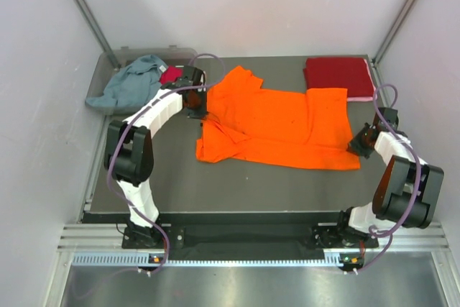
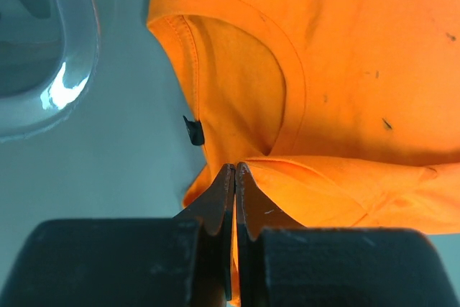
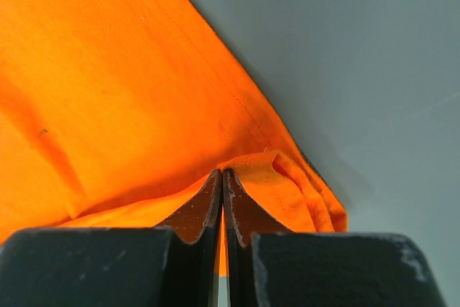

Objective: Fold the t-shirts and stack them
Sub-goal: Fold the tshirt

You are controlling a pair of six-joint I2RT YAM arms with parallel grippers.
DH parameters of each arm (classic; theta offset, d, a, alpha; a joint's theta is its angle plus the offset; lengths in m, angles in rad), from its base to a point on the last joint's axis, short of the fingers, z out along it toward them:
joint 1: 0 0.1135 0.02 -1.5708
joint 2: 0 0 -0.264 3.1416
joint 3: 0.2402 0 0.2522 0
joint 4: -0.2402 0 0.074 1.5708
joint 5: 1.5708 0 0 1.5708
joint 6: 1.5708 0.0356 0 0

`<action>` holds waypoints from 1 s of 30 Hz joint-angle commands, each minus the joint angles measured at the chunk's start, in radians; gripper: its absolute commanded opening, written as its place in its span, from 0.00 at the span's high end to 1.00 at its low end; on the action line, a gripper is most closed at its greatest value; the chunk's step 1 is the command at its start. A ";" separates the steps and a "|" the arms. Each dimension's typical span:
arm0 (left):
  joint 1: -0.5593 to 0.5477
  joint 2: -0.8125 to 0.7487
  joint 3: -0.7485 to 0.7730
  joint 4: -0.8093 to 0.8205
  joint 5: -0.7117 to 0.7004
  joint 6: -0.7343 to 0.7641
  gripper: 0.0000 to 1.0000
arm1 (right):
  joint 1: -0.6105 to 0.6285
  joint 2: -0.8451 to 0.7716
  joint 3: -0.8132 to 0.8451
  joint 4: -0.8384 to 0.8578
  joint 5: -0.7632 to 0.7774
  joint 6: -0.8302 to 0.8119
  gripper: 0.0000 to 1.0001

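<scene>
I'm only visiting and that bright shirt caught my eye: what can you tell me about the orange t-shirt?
The orange t-shirt is bright, soft-looking cloth with a ribbed neckline, a small dark tag inside it and a few dark specks. It lies spread out, slightly wrinkled, across the middle of the dark table, with the neck end to the left, the hem to the right and one sleeve pointing away. The left end effector is shut on cloth by the neckline, the right end effector on a bunched hem corner.

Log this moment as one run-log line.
left gripper shut on orange t-shirt | right gripper shut on orange t-shirt | dark red t-shirt folded, far right corner
</scene>
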 commanded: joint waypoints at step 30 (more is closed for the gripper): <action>0.009 0.078 0.150 -0.021 -0.132 0.007 1.00 | 0.033 0.133 0.097 0.098 -0.051 -0.006 0.99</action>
